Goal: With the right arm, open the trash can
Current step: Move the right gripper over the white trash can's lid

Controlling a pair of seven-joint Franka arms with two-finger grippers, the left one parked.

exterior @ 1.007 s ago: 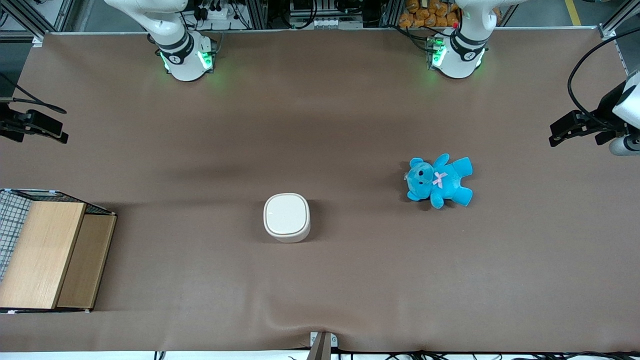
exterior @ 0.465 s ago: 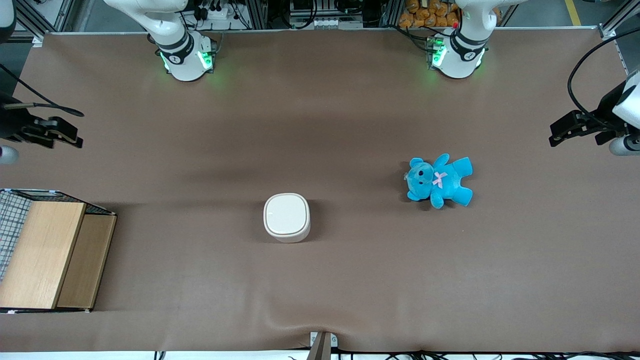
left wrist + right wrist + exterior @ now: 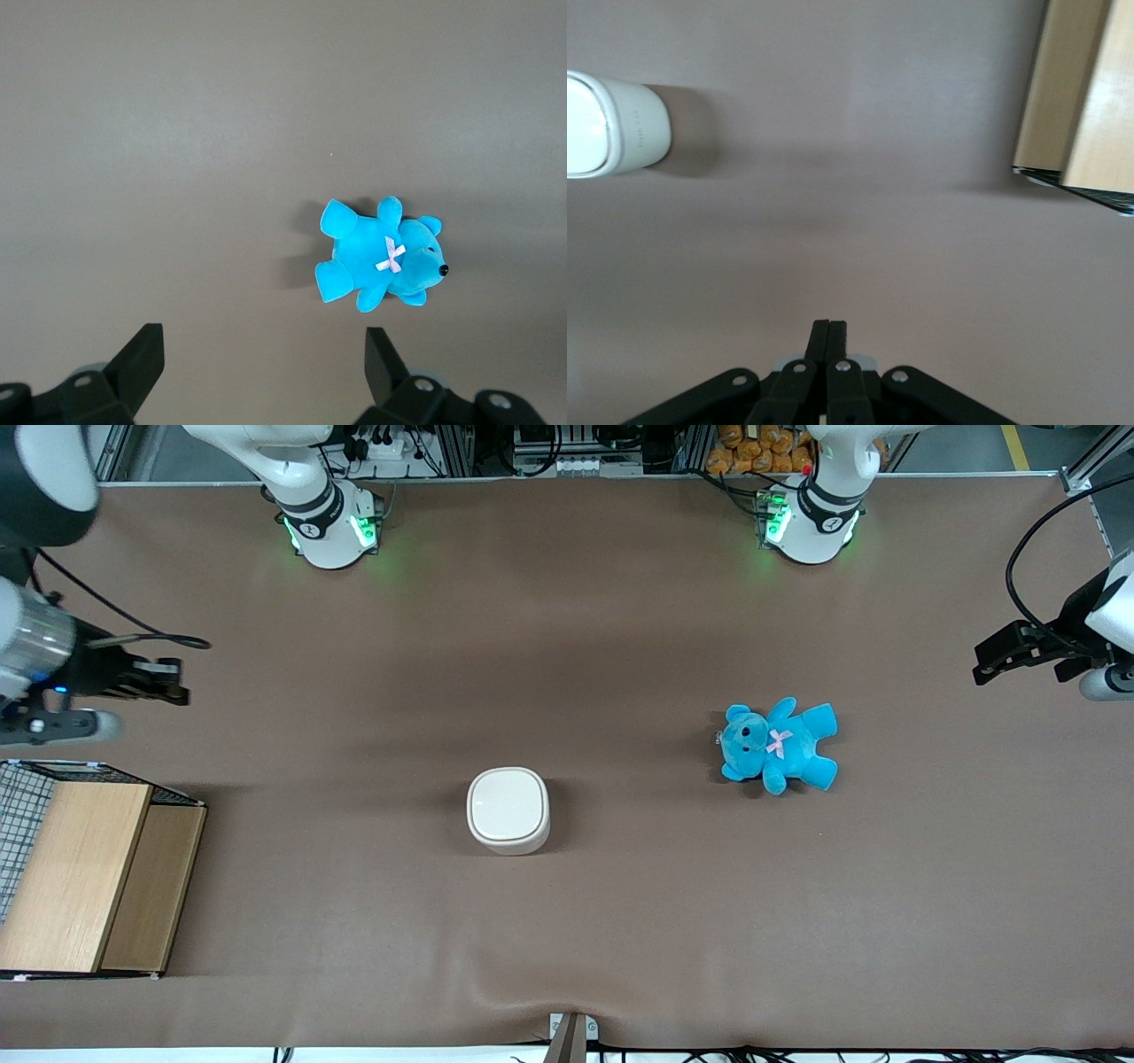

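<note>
The trash can (image 3: 508, 810) stands near the middle of the brown table (image 3: 567, 921), its flip lid flat and closed, and it has not moved in the last second. What changed is the right arm's gripper (image 3: 164, 681): it has come further in from the working arm's end of the table, toward the can but well apart from it. In the wrist view its fingers (image 3: 829, 341) are pressed together with nothing between them. I think this is only the approach; the lid is not yet touched. The wooden box with wire mesh (image 3: 84, 872) and the blue teddy bear (image 3: 778, 745) lie apart, unchanged.
</note>
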